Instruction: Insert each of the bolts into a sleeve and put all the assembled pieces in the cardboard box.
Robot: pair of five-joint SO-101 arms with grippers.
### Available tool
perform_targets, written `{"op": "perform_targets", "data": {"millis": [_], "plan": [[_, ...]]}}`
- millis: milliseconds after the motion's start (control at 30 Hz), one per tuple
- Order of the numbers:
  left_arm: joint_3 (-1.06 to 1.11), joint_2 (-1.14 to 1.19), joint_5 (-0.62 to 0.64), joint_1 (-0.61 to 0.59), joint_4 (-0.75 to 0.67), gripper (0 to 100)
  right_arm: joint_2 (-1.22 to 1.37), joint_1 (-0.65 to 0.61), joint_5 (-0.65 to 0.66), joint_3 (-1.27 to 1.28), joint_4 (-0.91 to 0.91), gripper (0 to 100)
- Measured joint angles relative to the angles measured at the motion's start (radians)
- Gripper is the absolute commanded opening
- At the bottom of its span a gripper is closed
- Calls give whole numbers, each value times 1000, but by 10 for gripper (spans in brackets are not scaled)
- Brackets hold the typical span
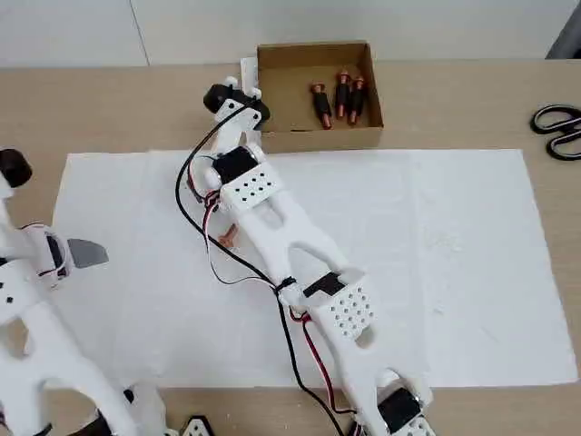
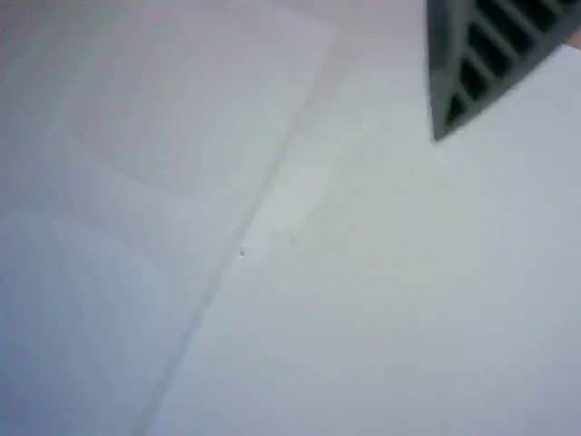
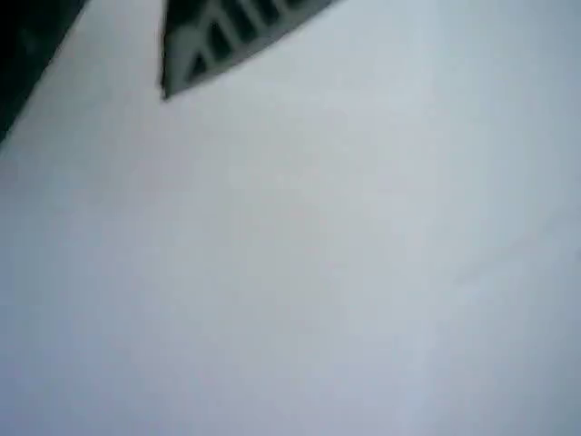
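A wooden table [image 1: 472,109] carries a wide white paper sheet [image 1: 436,272]. One arm [image 1: 281,218] stretches across it, its gripper [image 1: 238,89] at the near left corner of the cardboard box [image 1: 313,136], where three assembled pieces [image 1: 341,98] lie side by side, long axes front to back. A small copper piece [image 1: 227,236], probably still to be boxed, lies on the sheet beside that arm's forearm, well apart from the other gripper [image 1: 80,253] at the sheet's left edge. Neither gripper's opening or hold can be told.
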Motion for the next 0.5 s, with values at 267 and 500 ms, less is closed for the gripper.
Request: {"op": "perform_targets", "data": {"millis": [267,500], "plan": [[0,0,0,0,0,331,71,2,2,-40,0,132],[2,0,0,0,0,331,83,-2,2,-43,-15,132]]}}
